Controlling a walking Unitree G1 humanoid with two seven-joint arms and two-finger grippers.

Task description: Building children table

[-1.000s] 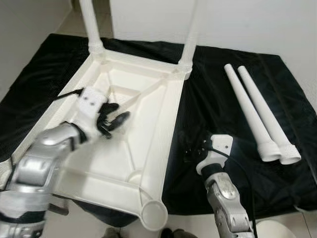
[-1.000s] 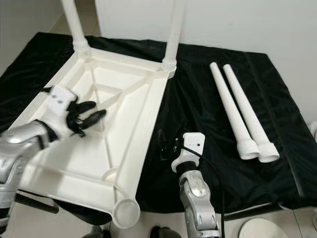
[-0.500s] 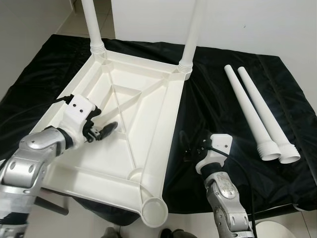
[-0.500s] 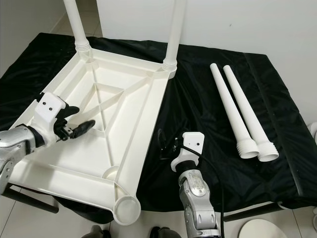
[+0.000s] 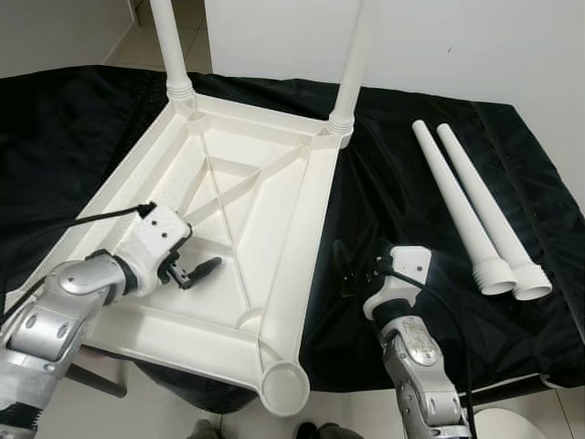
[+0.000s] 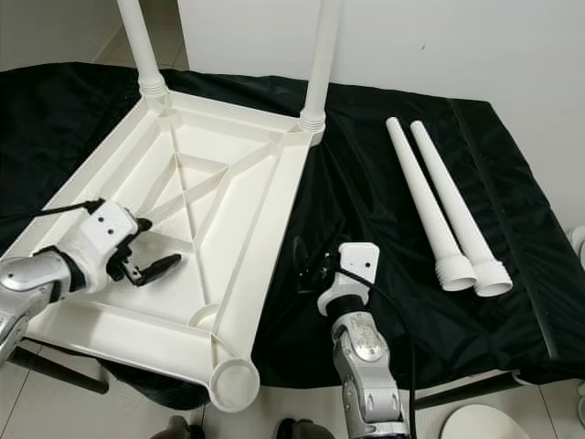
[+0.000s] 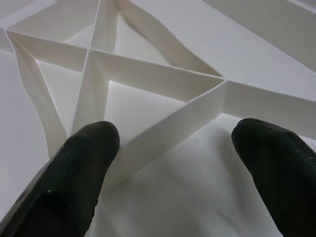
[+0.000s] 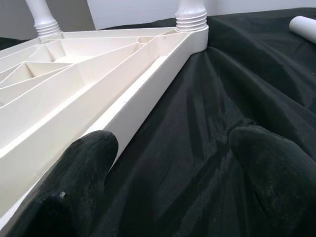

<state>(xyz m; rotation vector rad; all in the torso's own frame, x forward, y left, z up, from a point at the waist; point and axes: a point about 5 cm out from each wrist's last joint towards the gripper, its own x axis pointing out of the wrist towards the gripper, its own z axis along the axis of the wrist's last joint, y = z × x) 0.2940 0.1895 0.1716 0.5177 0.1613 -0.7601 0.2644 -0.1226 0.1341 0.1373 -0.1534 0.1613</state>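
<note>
Left wrist view: left hand (image 7: 173, 148) spread empty over tabletop (image 5: 274, 210) ribs; right hand (image 8: 170, 163) likewise empty, but over the black cloth.

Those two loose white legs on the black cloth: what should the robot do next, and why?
Probably swing the right gripper, open over the black cloth, toward the two loose legs and take one. The upturned tabletop has only two legs screwed in, and its near corner socket is open.
</note>
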